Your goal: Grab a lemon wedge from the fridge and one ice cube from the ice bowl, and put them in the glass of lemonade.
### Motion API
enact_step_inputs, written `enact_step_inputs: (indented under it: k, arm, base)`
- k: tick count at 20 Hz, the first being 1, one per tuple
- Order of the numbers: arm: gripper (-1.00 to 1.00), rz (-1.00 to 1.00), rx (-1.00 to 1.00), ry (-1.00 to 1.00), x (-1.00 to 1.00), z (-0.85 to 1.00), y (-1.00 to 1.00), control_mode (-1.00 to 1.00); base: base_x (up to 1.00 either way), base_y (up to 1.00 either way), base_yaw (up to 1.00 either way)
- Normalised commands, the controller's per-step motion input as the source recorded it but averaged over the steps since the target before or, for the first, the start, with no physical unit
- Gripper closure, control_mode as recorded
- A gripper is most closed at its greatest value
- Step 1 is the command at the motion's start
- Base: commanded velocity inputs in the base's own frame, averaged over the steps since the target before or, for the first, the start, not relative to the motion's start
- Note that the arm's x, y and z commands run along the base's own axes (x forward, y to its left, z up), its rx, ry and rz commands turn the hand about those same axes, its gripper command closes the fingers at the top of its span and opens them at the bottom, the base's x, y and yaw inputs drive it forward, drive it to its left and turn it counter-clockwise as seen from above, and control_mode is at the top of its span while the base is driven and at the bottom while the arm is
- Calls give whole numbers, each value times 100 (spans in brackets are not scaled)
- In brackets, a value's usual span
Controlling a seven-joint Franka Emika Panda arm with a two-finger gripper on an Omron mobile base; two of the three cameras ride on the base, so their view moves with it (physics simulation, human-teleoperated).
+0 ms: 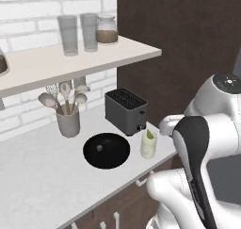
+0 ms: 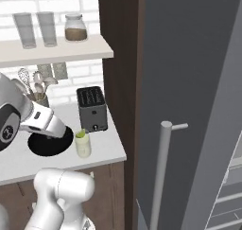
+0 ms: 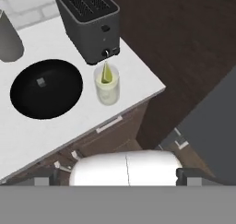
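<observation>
The lemon wedge sits in the glass of lemonade; the gripper, spread wide, looks down from above.

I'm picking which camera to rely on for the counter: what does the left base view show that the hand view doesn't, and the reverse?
Left base view alone: the shelf carrying two clear glasses and a brown-filled jar, and spoons in the utensil cup.
Hand view alone: the open gripper.
Both: toaster, ice bowl, glass of lemonade with the lemon wedge already in it.
</observation>
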Motion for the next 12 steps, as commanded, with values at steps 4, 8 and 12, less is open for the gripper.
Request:
enact_step_inputs:
  k: [4,8,12]
  arm:
    - [-100,2,1,-6,-67,16,0,-100]
    - [-100,7,0,-10,-29,29,0,-100]
    - [-100,12,4,-14,-3,33,-10,-100]
  base:
    - [0,0,0]
    - [0,0,0]
    - [0,0,0]
